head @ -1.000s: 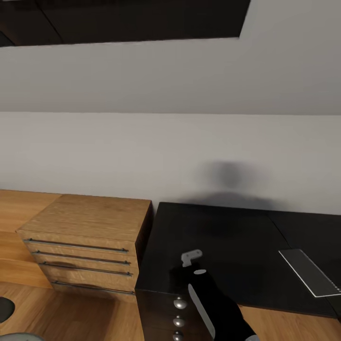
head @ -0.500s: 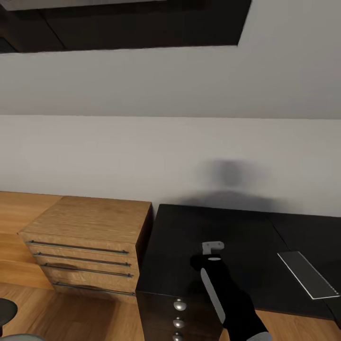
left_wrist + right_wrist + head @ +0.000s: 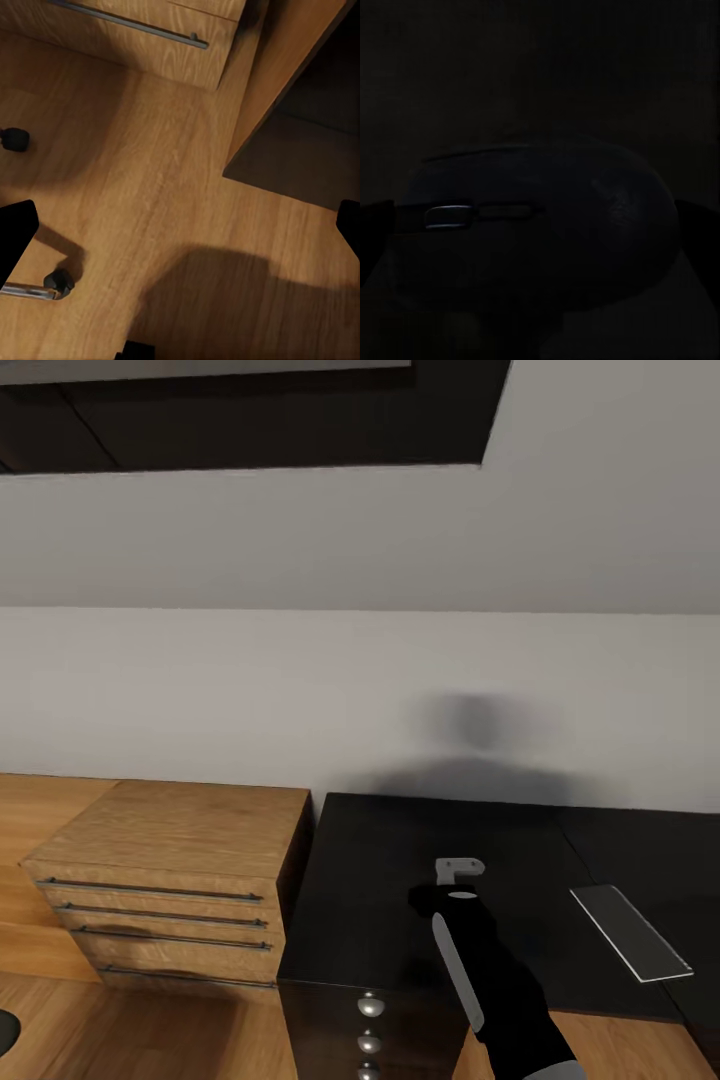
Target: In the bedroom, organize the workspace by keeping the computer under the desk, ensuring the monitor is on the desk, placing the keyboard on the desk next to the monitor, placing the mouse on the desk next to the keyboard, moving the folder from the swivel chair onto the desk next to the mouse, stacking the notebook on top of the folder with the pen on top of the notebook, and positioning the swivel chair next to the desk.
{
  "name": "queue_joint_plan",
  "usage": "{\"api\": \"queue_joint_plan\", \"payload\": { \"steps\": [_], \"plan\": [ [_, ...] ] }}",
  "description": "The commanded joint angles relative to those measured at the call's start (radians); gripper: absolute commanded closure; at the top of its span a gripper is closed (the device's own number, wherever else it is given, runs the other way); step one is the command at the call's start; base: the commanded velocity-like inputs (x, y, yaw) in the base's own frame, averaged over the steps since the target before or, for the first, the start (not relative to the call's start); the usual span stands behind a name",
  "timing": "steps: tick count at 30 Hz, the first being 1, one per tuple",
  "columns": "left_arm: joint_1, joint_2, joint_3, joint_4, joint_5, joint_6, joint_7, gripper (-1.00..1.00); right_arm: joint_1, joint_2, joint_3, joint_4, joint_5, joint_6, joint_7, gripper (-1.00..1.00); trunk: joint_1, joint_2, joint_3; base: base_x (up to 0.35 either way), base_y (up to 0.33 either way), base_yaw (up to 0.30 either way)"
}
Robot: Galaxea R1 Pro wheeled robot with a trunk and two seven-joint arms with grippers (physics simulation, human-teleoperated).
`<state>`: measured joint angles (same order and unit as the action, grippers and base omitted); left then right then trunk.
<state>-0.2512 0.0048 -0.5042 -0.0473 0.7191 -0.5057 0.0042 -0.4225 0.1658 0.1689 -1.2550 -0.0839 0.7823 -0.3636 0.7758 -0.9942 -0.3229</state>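
The black desk [image 3: 400, 850] with its knobbed drawer unit [image 3: 370, 1030] stands against the pale sloped wall. My right arm reaches over the desk's front, and the right gripper [image 3: 440, 905] hangs low above the desktop. In the right wrist view a dark oval mouse [image 3: 540, 262] with a scroll wheel sits between the fingers of the right gripper [image 3: 536, 225], which is shut on it. My left gripper [image 3: 180, 232] is open above the wood floor, with nothing between its fingers. Castors [image 3: 58, 281] and a chrome leg of the swivel chair lie below it.
A light wooden dresser [image 3: 170, 860] with bar handles stands against the desk's left end. A flat dark grey slab [image 3: 630, 932] lies on the desk to the right of my arm. A dark recess [image 3: 250, 415] runs along the ceiling.
My right arm has moved to the right and a little farther in over the desktop. The head view has shifted slightly, sliding the dresser and the grey slab leftward.
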Motion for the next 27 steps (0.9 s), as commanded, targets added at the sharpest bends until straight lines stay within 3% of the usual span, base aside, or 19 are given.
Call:
{"api": "queue_joint_plan", "payload": {
  "steps": [1,6,16,27],
  "plan": [
    [0.000,0.000,-0.008,0.000,0.008,-0.002,0.000,-1.00,-0.001,0.000,0.001,0.000,-0.009,0.002,-0.009,1.00,0.000,-0.001,-0.001,0.000,0.000,-0.024],
    [0.000,0.000,-0.008,0.000,0.008,-0.003,0.000,-1.00,-0.001,0.000,0.001,-0.001,-0.015,-0.001,-0.008,1.00,0.000,-0.001,-0.001,0.000,0.000,-0.024],
    [0.000,0.000,-0.008,0.000,0.008,-0.003,-0.001,-1.00,-0.001,0.000,0.001,0.001,-0.017,-0.003,-0.008,1.00,0.000,-0.001,0.002,-0.013,-0.005,-0.211],
    [0.000,-0.001,-0.008,0.000,0.008,-0.004,-0.001,-1.00,-0.001,0.000,-0.002,0.002,-0.011,-0.006,-0.007,1.00,0.000,-0.001,0.003,-0.249,-0.165,-0.026]
  ]
}}
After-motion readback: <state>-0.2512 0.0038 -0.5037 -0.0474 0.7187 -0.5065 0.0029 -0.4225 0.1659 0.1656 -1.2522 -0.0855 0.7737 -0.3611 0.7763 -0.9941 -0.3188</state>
